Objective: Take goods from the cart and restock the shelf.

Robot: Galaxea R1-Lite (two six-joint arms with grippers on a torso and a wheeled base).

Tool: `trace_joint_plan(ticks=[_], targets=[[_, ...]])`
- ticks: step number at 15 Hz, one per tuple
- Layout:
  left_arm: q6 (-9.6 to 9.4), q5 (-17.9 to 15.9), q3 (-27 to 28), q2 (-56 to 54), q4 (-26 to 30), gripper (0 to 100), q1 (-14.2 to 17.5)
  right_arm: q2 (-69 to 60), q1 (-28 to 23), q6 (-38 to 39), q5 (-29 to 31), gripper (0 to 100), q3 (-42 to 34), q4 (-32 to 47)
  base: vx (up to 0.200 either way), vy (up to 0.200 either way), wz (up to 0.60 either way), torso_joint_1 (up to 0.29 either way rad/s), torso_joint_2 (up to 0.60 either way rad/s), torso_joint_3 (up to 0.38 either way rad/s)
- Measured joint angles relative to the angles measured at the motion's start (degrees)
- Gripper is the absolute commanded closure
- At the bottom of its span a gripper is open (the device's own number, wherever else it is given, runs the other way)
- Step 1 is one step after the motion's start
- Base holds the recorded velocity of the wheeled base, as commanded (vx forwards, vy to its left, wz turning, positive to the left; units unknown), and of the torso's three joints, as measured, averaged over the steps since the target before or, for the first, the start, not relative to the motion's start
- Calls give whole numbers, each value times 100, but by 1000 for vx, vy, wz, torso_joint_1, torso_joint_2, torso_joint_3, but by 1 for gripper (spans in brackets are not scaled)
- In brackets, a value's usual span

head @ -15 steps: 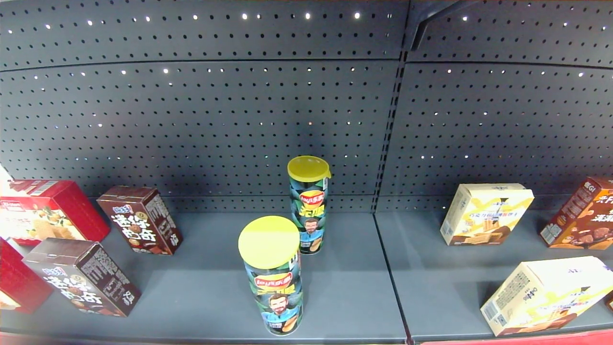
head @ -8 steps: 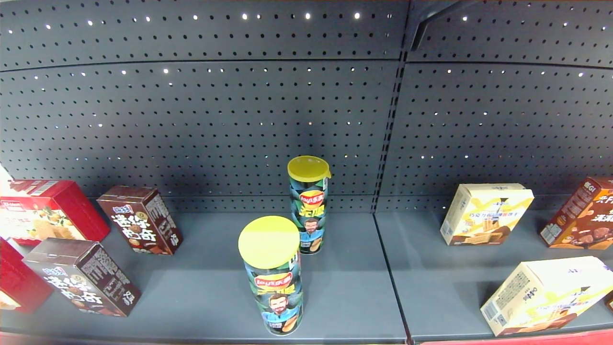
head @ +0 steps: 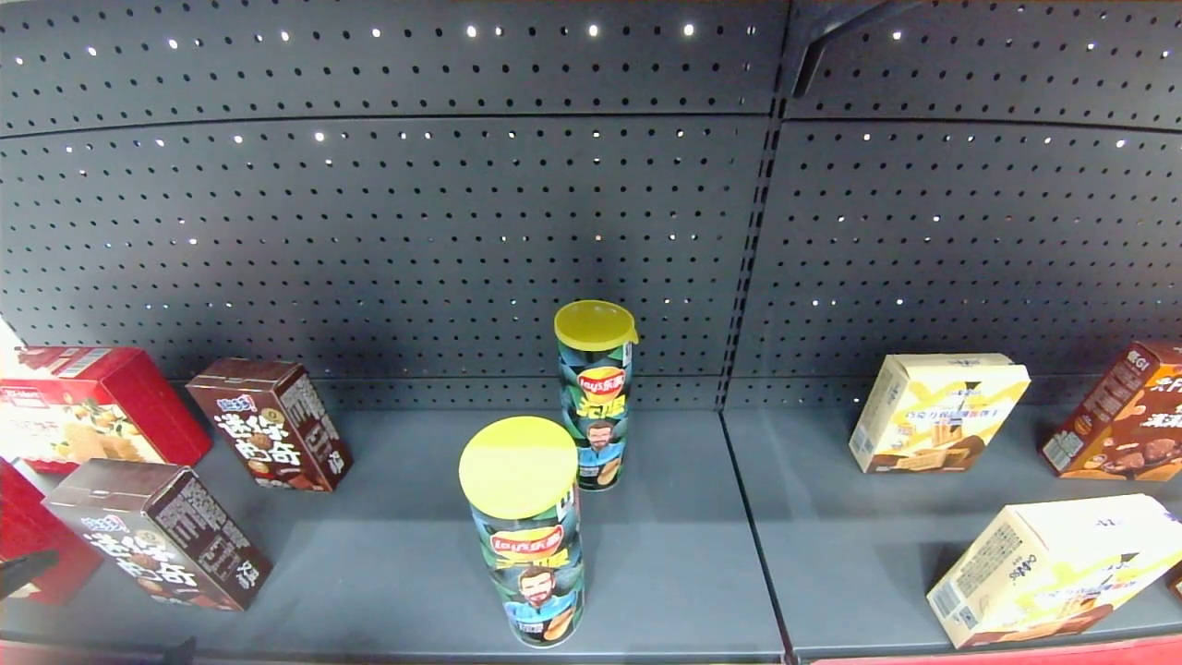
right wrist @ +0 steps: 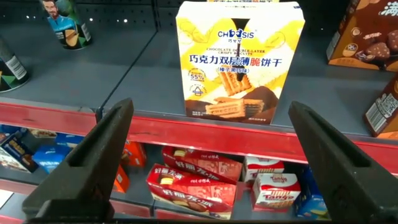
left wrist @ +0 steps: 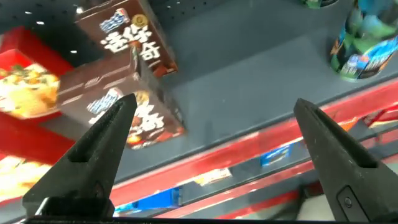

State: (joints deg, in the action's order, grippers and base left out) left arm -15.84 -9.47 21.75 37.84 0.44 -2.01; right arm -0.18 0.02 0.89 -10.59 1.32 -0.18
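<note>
Left hand (left wrist: pixel 214 102) wide open, right hand (right wrist: pixel 209 104) likewise

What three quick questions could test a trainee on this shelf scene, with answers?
1. True or false: the front chip can and the rear chip can both stand upright on the shelf.
2. The right gripper has its fingers: A shut on a box, B shut on a can, C open and empty.
3. Fill in: ___ dark brown boxes stand left of the cans.
Key: 1 true; 2 C; 3 two.
</note>
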Motion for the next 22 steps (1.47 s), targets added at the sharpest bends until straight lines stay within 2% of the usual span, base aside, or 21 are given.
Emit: trace_joint_plan(ticks=[2, 3, 5, 6, 8, 11, 15, 19, 22], targets=[[634, 145, 126, 502, -416, 0, -446, 0, 0, 0, -2, 0, 0, 2, 0, 0, 0, 0, 0, 0], [961, 312, 241, 850, -818, 0, -848, 0, -2, 0, 1, 0, 0, 0, 0, 0, 0, 0, 0, 0], [1373, 934, 433, 1484, -1535, 0, -1626, 2, -2, 0, 0, 0, 0, 0, 0, 0, 0, 0, 0, 0], [1471, 1097, 477, 1707, -1671, 0, -1887, 5, 2, 0, 0, 0, 0, 5, 0, 0, 0, 0, 0, 0], [1493, 1136, 289, 1957, -1423, 0, -2183, 5, 0, 0, -2, 0, 0, 9, 0, 0, 0, 0, 0, 0], [1449, 1201, -277, 2136, -1198, 0, -2469, 7, -2, 0, 0, 0, 0, 5, 0, 0, 0, 0, 0, 0], [1460, 1724, -417, 2559, -1236, 0, -2849, 9, 0, 11, 4, 0, 0, 0, 0, 0, 0, 0, 0, 0], [1491, 1779, -282, 3049, -1284, 0, -2912, 9, 0, 26, 17, 0, -6, -13, 0, 0, 0, 0, 0, 0], [1586, 1785, 79, 3501, -1495, 0, -2868, 9, 0, 41, 26, 0, -9, -20, 0, 0, 0, 0, 0, 0]])
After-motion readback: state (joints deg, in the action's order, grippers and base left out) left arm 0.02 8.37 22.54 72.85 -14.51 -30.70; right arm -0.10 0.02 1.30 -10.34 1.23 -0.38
